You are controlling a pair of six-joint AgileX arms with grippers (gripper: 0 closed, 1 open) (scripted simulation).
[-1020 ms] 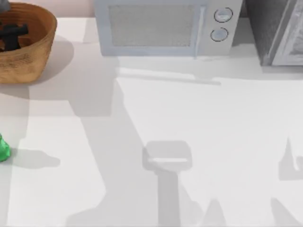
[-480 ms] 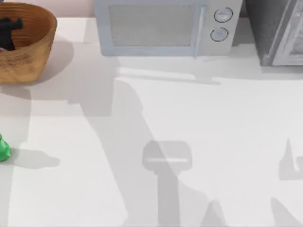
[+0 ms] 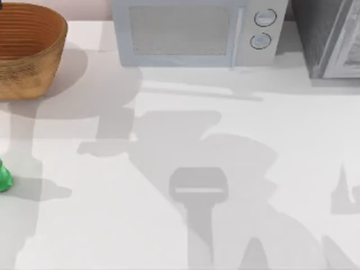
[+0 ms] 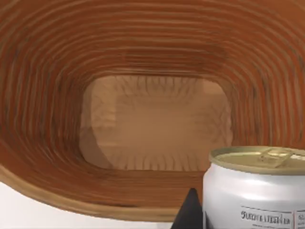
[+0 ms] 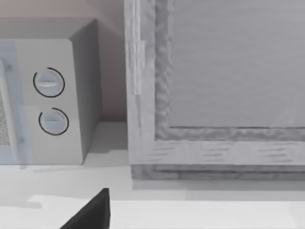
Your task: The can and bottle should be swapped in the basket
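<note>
Wicker basket (image 3: 31, 53) far left, green bottle (image 3: 3, 179) on table (left edge), upright gold-topped can (image 4: 255, 191).

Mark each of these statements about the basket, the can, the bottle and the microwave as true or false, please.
1. The basket stands at the far left of the table, left of the microwave. True.
2. The bottle lies inside the basket. False: it stands on the table at the left edge of the top view, nearer than the basket.
3. In the left wrist view, the can shows upright, close to the camera, with the basket's inside beyond it. True.
4. The can's top is bright green. False: it is dull gold.
5. The microwave has two round knobs. True.
</note>
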